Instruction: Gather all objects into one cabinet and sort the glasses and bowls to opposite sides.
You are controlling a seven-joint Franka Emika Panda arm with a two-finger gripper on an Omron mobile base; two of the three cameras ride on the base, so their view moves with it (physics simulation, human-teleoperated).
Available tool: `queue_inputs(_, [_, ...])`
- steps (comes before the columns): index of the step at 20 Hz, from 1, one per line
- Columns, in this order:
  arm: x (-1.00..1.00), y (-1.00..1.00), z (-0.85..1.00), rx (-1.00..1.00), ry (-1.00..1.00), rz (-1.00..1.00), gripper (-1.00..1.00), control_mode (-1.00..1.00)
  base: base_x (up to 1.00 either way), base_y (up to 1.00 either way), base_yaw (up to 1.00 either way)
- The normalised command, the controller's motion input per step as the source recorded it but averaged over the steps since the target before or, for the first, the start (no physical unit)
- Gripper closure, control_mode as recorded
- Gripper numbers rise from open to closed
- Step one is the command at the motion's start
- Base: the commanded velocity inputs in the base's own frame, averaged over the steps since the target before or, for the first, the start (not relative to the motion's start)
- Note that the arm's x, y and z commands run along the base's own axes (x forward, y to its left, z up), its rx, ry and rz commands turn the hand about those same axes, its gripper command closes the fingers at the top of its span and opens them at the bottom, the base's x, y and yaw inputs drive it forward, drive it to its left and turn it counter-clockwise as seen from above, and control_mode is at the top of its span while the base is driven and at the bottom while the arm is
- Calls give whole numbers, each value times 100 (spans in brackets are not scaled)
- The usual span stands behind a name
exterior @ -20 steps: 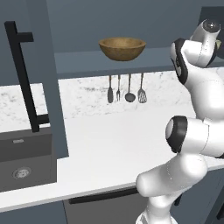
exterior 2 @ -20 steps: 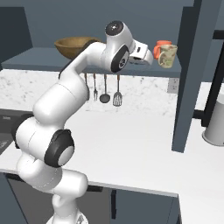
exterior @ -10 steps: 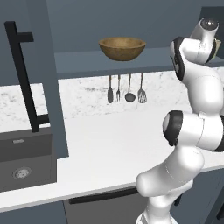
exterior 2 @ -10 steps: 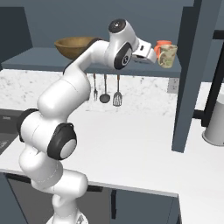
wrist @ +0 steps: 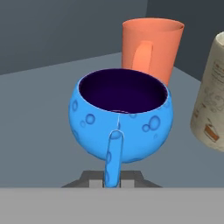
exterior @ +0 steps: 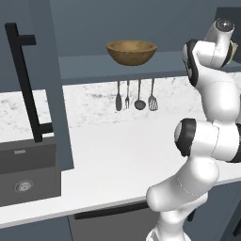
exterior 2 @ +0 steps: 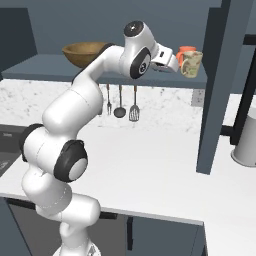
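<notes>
Since the earlier frame, the arm has been swung further toward the beige mug (exterior 2: 192, 63) and orange-red cup (exterior 2: 184, 52) on the cabinet shelf (exterior 2: 45, 71). The end effector (wrist: 112, 180) is clenched on the thin handle of the small blue mug (wrist: 120, 115), which is held directly ahead of it. Just beyond the blue mug stands the orange-red cup, with the beige mug close to the right in the hand view. The wooden bowl (exterior: 131, 51) is set well apart along the shelf. Utensils (exterior: 134, 96) are hung below, above the counter (exterior: 117, 155).
</notes>
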Motion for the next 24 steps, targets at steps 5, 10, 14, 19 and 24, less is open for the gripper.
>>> queue_inputs(5, [0,0,0,0,0,0,-100,-100,0,0,0])
queue_inputs(10, [0,0,0,0,0,0,-100,-100,0,0,0])
queue_inputs(14, [0,0,0,0,0,0,-100,-100,0,0,0])
queue_inputs(19, [0,0,0,0,0,0,-100,-100,0,0,0])
queue_inputs(24, [-1,0,0,0,0,0,-100,-100,0,0,0])
